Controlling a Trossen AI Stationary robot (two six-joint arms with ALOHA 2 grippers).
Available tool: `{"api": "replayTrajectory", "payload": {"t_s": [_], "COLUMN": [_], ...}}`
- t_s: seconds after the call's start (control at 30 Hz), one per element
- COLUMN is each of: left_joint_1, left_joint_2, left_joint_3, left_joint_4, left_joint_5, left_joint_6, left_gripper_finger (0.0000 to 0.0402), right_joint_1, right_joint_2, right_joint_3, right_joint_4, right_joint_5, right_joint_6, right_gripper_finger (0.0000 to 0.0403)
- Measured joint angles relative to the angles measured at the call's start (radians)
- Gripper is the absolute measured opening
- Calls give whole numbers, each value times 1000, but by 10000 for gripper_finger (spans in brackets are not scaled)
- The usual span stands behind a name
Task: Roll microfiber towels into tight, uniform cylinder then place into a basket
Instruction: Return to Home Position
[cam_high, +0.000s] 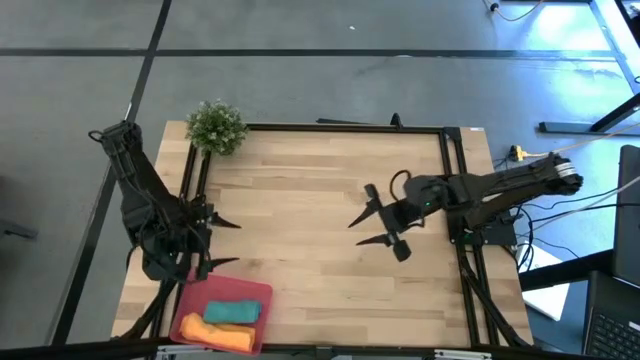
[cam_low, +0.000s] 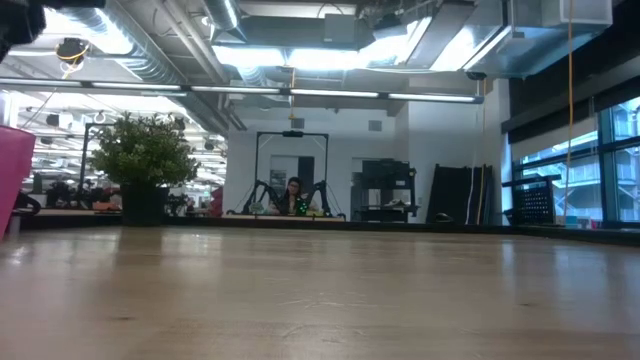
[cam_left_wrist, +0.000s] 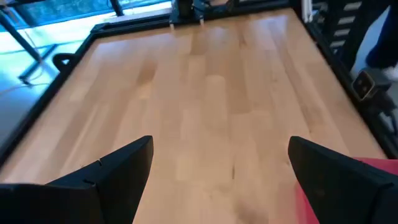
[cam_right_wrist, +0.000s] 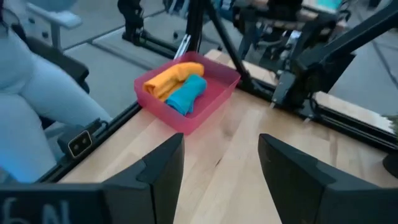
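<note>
Both rolls, the orange towel (cam_high: 215, 334) and the teal towel (cam_high: 232, 312), sit in the pink basket (cam_high: 252, 291). We see the left gripper (cam_high: 236, 243) beside its rim and the right gripper (cam_high: 354, 235) mid-table, both with jaws apart. A careless left-arm swing could clip that basket.

The basket (cam_high: 235, 289) sits at the table's (cam_high: 320, 180) near left corner, with both towels (cam_high: 232, 311) in it, touching, the orange towel (cam_high: 215, 333) nearer. The plant (cam_high: 216, 126) stands at the far left corner. The left gripper (cam_high: 237, 243) is just behind the basket, and the right gripper (cam_high: 354, 234) is right of centre.
</note>
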Motion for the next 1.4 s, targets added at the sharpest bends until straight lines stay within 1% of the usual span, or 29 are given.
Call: {"api": "replayTrajectory", "payload": {"t_s": [0.17, 0.27, 0.37, 0.47, 0.53, 0.63, 0.8, 0.9, 1.07, 1.2, 1.33, 1.4], "left_joint_1": [-5, -3, 11, 42, 72, 143, 302, 389, 502, 554, 579, 581], "left_joint_2": [-134, -216, -287, -351, -396, -451, -495, -508, -509, -509, -509, -509], "left_joint_3": [-152, -231, -311, -373, -415, -484, -591, -638, -673, -695, -737, -767], "left_joint_4": [184, 314, 449, 591, 698, 833, 911, 955, 972, 975, 982, 1022], "left_joint_5": [-8, 2, 19, 62, 102, 213, 355, 458, 574, 614, 615, 615], "left_joint_6": [29, 123, 243, 375, 476, 587, 599, 598, 600, 615, 606, 604], "left_gripper_finger": [362, 362, 362, 362, 362, 362, 362, 362, 362, 362, 362, 362], "right_joint_1": [-15, -15, -15, -15, -15, -15, -15, -15, -15, -15, -15, -15], "right_joint_2": [-118, -200, -290, -376, -425, -485, -562, -602, -661, -700, -744, -777], "right_joint_3": [-158, -264, -363, -446, -490, -539, -602, -645, -723, -791, -860, -893], "right_joint_4": [138, 219, 303, 360, 366, 374, 370, 368, 375, 393, 440, 445], "right_joint_5": [1, 2, 43, 87, 96, 96, 145, 148, 148, 148, 148, 148], "right_joint_6": [39, 43, 71, 103, 123, 125, 150, 174, 232, 252, 251, 251], "right_gripper_finger": [207, 207, 207, 207, 207, 207, 207, 207, 207, 207, 207, 207]}}
